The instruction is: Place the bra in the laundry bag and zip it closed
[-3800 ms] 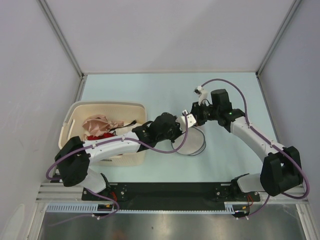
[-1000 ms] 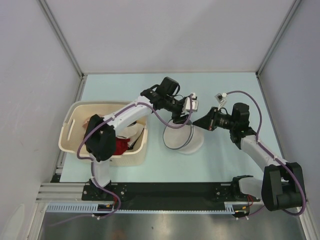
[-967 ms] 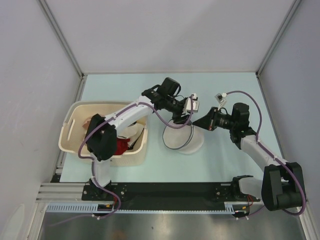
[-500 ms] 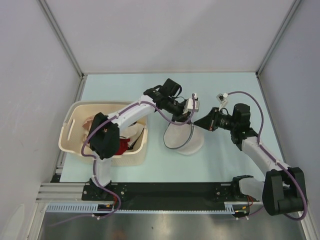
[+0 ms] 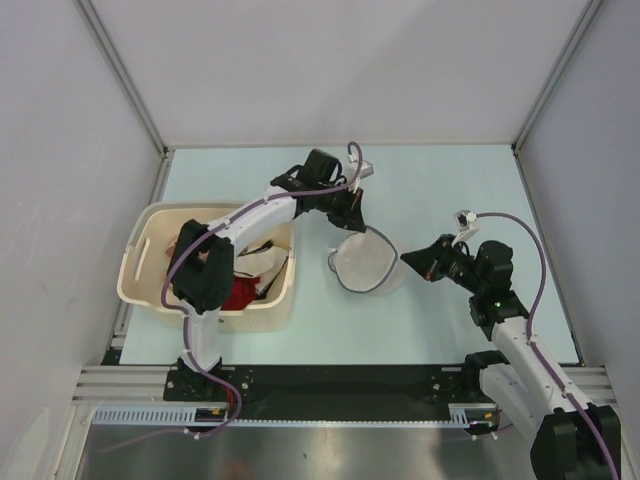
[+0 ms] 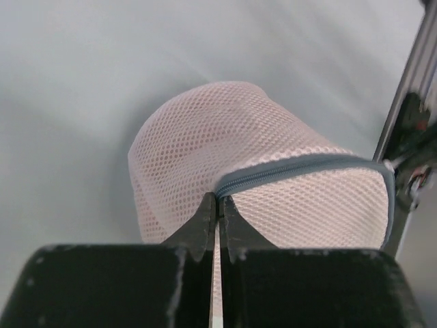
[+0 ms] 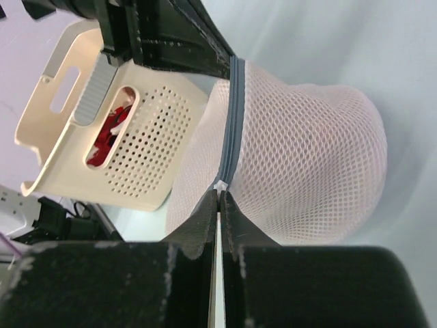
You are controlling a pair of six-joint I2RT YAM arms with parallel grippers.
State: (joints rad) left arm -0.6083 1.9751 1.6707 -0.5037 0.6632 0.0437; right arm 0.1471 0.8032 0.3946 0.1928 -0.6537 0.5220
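Right wrist view first: my right gripper (image 7: 218, 199) is squeezed tight on the little white bit at the near end of the zip (image 7: 232, 116). Left wrist view shows my left gripper (image 6: 217, 203) pinched tight too, on the other end of that grey zip edge. So the laundry bag (image 7: 300, 150) is stretched between my two hands, held up over the pale table (image 6: 75, 96).

The bag is a soft round dome of white net full of tiny holes, and it looks a bit pink. I think the bra is tucked inside, but I cannot see it plainly. The zip teeth I can see look closed, but I think the zipping is still going on — my left gripper is about to let go and grip the bag again.

Farther off sits the cream plastic basket (image 7: 61, 130) — hard, dotted with holes, with something red (image 7: 109, 133) in it
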